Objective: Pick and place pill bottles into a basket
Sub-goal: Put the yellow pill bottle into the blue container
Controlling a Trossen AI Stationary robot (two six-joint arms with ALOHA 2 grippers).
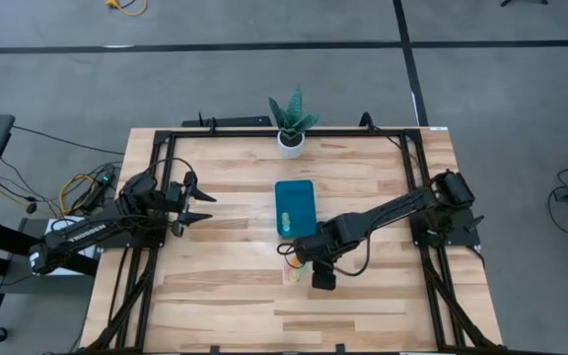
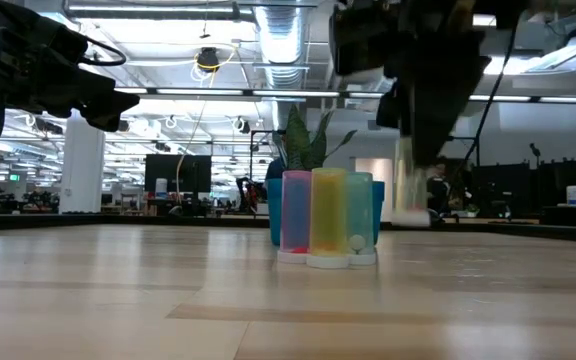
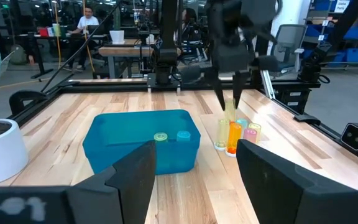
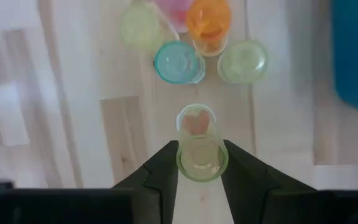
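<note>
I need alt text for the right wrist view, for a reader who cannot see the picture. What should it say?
The right gripper is shut on a pale yellow-green pill bottle, held above the wooden table. Beyond it stand more pill bottles: a teal one, an orange one and two greenish ones. The teal basket shows at one edge.

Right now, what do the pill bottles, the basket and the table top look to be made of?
Pill bottles: likely translucent tinted plastic, since light passes through their walls; one sits in the shut right gripper.
Basket: probably moulded plastic, opaque teal, smooth with rounded corners and a slight sheen.
Table top: looks like wood, with pale joined planks and visible grain; finish seems matte to satin.
</note>
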